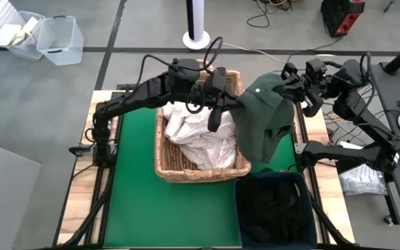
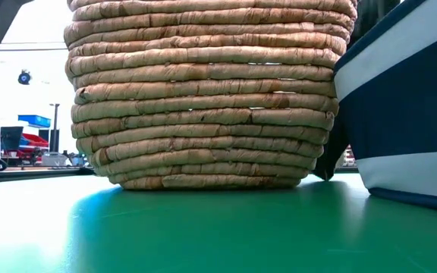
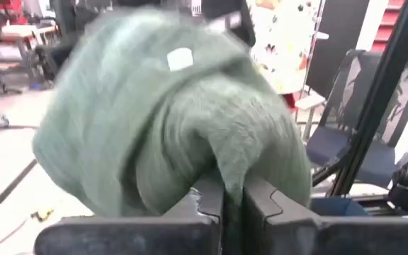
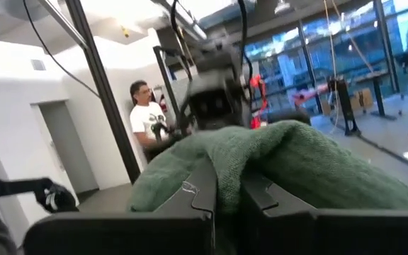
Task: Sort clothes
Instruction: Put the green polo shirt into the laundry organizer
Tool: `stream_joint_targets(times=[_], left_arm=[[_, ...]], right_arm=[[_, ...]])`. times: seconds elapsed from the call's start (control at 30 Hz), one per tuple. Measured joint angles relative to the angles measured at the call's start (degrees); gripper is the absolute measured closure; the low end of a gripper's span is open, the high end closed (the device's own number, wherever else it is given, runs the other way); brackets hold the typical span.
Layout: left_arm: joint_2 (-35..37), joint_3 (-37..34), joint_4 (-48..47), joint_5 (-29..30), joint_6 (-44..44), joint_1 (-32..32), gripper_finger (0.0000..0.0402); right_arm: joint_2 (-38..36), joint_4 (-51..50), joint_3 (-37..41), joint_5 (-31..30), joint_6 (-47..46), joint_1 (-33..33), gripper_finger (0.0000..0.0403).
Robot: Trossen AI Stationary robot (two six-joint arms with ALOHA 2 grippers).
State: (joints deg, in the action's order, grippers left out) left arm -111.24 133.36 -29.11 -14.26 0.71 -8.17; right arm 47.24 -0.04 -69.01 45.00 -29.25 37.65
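A soft dark green shirt (image 1: 264, 118) hangs in the air between the two arms, at about 2 o'clock from the middle of the table. It droops over the right side of the tan woven wicker basket (image 1: 179, 169) and above the back edge of the dark blue square cloth bin (image 1: 276, 208). Crumpled white clothes (image 1: 198, 135) sit in the basket.

The left gripper (image 3: 233, 195) pinches a fold of the green shirt tight between its fingers. The right gripper (image 4: 227, 185) also bites down on the same shirt, at its top near 1 o'clock. So both arms hold one piece of clothing up high.

The blue bin sits at 5 o'clock, just beside the basket. Dark clothes already seem to lie inside it.

I think the shirt should go into the blue bin. Things could go wrong. If one gripper lets go too early, the shirt may swing and fall back into the basket. If the arms pull apart too hard, the cloth could slip out. A hanging end could also catch on the basket rim.

A person in a white top (image 4: 146, 113) stands far behind the table.
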Motion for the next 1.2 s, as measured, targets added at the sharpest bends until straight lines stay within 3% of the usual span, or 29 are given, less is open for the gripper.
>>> stream_joint_targets(times=[0.13, 0.3, 0.43, 0.7, 0.97, 1.2], left_arm=[[0.8, 0.0, 0.6, 0.0, 0.3, 0.0, 0.0401], [0.8, 0.0, 0.6, 2.4, 0.3, 0.0, 0.0401], [0.8, 0.0, 0.9, 7.4, 0.3, -0.3, 0.0401], [0.9, 0.0, 4.8, 7.6, 0.3, -0.6, 0.0401], [0.9, 0.0, 6.5, 8.2, 0.1, -1.0, 0.0402], [0.9, 0.0, 6.5, 9.3, 0.1, -1.0, 0.0402]], right_arm=[[0.1, -3.0, 0.0, -0.1, 0.8, -1.5, 0.0356], [1.7, -3.1, 0.0, -0.7, 2.3, -4.9, 0.0285], [2.9, -3.8, 0.0, -4.4, 6.2, -7.6, 0.0223], [5.3, -7.9, 0.0, -17.0, 18.5, -11.3, 0.0136], [9.8, -7.7, 0.0, -20.8, 23.9, -16.1, 0.0099], [13.3, -4.4, 0.0, -21.0, 25.0, -19.1, 0.0125]])
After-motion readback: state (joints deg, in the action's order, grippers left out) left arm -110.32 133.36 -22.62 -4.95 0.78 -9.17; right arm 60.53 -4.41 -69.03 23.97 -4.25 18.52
